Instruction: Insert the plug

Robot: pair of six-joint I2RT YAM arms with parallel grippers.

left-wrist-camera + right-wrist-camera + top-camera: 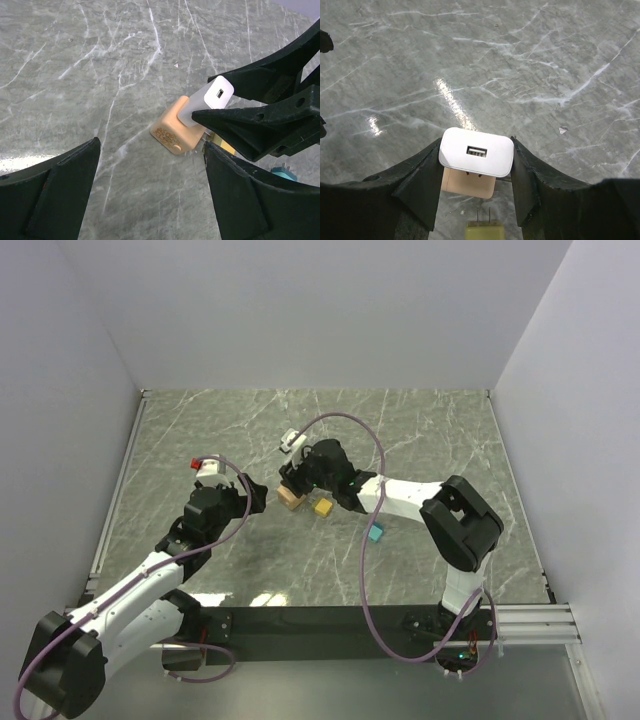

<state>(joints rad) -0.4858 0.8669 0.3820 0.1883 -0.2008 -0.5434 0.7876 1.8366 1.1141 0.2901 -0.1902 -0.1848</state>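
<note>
Charger (476, 151): pinched by right gripper (476, 150), set on tan socket (172, 134), seemingly partway in; final push outstanding. Left gripper (150, 145): spread, empty, nearby.

Both arms are extended forward, wrists angled toward each other.
The left gripper (203, 466) is spread wide open; the right gripper (476, 150) is clamped on a white plug (455, 152).

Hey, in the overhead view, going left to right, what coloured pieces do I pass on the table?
tan block → yellow plug → teal plug
</note>
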